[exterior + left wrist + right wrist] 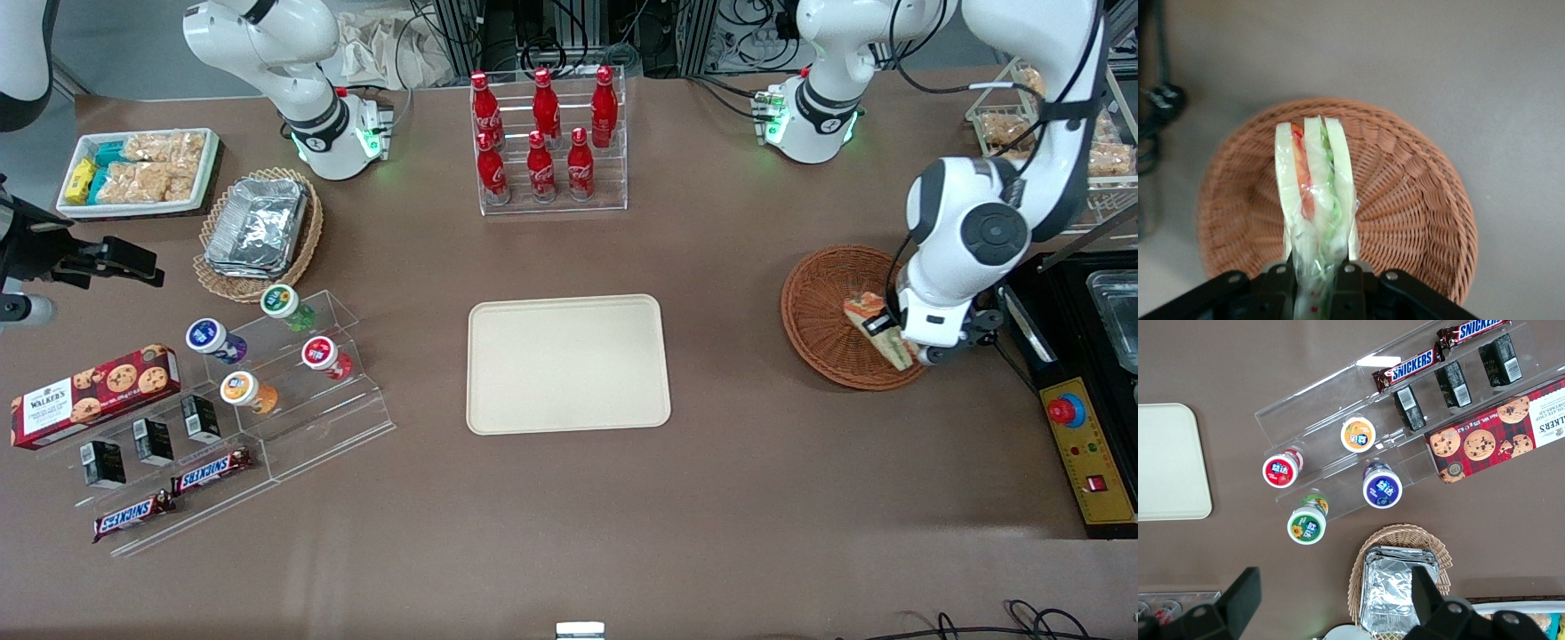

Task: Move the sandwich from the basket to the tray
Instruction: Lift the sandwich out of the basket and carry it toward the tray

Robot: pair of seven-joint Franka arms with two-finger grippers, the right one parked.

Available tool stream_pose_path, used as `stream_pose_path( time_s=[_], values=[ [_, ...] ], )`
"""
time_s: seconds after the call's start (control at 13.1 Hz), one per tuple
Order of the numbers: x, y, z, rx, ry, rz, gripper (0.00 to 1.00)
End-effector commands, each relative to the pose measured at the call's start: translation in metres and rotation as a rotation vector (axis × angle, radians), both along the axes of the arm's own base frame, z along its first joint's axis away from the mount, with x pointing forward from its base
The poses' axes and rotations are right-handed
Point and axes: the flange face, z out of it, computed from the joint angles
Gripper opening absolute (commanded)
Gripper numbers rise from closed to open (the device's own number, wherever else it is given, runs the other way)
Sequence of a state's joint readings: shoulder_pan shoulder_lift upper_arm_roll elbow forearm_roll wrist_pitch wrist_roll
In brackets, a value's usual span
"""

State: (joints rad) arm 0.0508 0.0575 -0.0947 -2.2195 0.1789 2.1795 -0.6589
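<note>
Sandwich point(1315, 200): a wrapped triangular wedge, cut face with pale bread, orange and green filling showing; it stands over the bowl of the basket point(822, 307), toward the working arm's end of the table.
Gripper point(1315, 277): low over the basket; its fingers point(1278, 280) pinch the narrow end of the wedge through the clear wrap, one on each bread face.
Handling, as I judge it: light, soft and easily crushed; the film looks slick, so a firm squeeze would squash the bread and a weak one could let it slide. The flat bread faces are the sensible hold, as taken here.
Lift state: from the front view I cannot tell whether the lower tip of the wedge touches the wicker.
Tray point(498, 409): cream, bare, at about 9 o'clock from the basket in the front view, well apart from it.
Edges: the woven basket rim rises around the wedge and could snag the wrap; the tray's rim is low.
Open room: plain brown tabletop point(729, 373) lies between basket and tray.
Nearby hazards: the rack of red cola bottles point(544, 133) stands farther from the front camera than the tray; a black and yellow control box point(1089, 453) sits just beside the basket at 3 o'clock.
</note>
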Motion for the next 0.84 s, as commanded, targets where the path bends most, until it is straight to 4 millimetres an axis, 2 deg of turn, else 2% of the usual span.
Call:
stream_pose_path(
  time_s=[0.0,0.15,0.3,0.46,0.61,0.76],
  values=[
    [0.029,-0.002,0.081,0.025,0.010,-0.042,0.00],
    [0.041,-0.013,0.129,-0.002,-0.006,-0.107,0.00],
    [0.052,-0.041,0.188,-0.089,-0.046,-0.117,0.00],
    [0.060,-0.071,0.223,-0.176,-0.058,-0.176,0.00],
    [0.061,-0.114,0.229,-0.226,-0.047,-0.241,0.00],
    [0.059,-0.152,0.219,-0.267,-0.042,-0.294,0.00]
  ],
)
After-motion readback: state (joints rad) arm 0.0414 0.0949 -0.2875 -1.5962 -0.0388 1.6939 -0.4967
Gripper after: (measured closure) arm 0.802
